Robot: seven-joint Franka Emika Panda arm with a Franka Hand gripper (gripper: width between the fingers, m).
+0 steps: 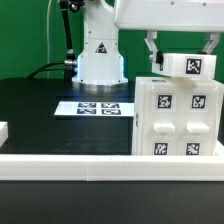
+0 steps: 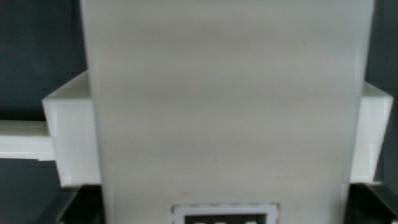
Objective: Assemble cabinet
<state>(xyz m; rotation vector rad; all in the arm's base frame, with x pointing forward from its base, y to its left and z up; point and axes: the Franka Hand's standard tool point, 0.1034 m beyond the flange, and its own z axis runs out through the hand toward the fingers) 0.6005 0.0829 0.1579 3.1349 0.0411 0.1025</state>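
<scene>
The white cabinet body [image 1: 178, 117] stands at the exterior view's right, its front covered with several marker tags. My gripper [image 1: 183, 57] hangs just above its top and is shut on a white panel [image 1: 190, 65] that carries a tag and sits slightly tilted over the body. In the wrist view the panel [image 2: 222, 100] fills the middle, with its tag [image 2: 224, 214] near my jaws. The cabinet body [image 2: 64, 130] shows behind it on both sides. My fingertips show at the bottom corners there.
The marker board [image 1: 100, 107] lies flat on the black table in front of the robot base [image 1: 100, 55]. A white rail [image 1: 70, 158] runs along the table's front edge. A small white part [image 1: 3, 131] sits at the exterior view's left edge.
</scene>
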